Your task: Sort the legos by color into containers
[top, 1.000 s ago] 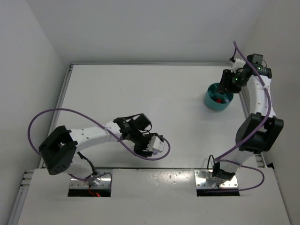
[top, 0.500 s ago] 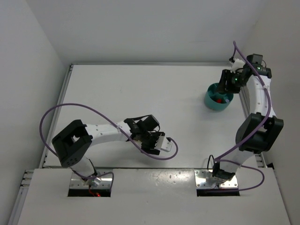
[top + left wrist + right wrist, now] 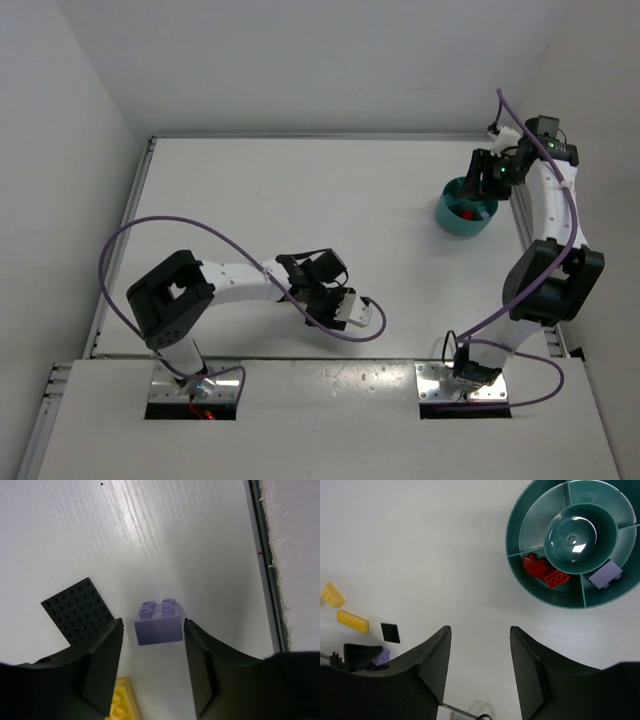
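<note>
A lavender lego brick sits studs-up on the table just ahead of my left gripper's tips, with a gap on each side; that gripper is open. A black plate lies to its left and a yellow brick below the left finger. My right gripper hangs open and empty beside the teal divided bowl. The bowl holds red legos in one compartment and a lavender plate in the neighbouring one. From above, the left gripper covers the loose legos.
Two yellow legos and the black plate lie far left in the right wrist view. The table's edge rail runs close on the right of the lavender brick. A purple cable loops over the left arm.
My left arm has slid right along the table's near side and its jaws have narrowed a little. The right gripper stays by the bowl, jaws slightly wider.
</note>
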You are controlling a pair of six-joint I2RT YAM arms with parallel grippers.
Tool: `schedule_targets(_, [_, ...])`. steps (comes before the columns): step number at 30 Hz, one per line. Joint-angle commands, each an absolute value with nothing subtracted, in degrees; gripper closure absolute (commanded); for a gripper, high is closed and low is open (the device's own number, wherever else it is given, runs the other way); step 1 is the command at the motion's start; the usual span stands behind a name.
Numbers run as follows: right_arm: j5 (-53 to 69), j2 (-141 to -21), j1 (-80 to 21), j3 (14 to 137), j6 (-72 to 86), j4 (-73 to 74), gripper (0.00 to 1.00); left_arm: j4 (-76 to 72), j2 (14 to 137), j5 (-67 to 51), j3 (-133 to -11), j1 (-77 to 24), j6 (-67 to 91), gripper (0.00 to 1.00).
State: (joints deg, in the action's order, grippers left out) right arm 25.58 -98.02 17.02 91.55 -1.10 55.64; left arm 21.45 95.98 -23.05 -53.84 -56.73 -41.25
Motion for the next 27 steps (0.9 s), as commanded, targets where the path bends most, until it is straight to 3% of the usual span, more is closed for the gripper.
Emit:
schedule_targets(1, [26.7,-97.9,17.0,93.9,-1.9,55.2,0.48,20.7,96.9,-23.9,-55.5,-57.5,-41.4,0.45])
schedule_targets(6, [26.7,-97.9,17.0,93.3,-1.9,55.2,0.48,20.7,97.5,-24.4,-56.1,-57.5,-41.4,0.64])
schedule_targets(13, [29.8,-97.3,17.0,91.2,-1.3,54.7,0.48,20.1,96.9,-25.0,-56.1,-56.9,-39.8,0.74])
schedule_targets(16, [37.1,-97.3,17.0,88.1,-0.2,53.6,0.48,17.9,92.4,-25.7,-56.1,-53.4,-37.9,0.75])
schedule_targets(21, [59.8,-96.8,17.0,81.0,1.7,51.0,0.48,9.9,82.0,-29.9,-56.6,-45.0,-28.2,0.75])
schedule_targets(27, [79.1,-101.0,15.1,76.9,9.8,44.1,0.45,2.5,81.3,-37.8,-63.6,-34.3,-8.7,0.75])
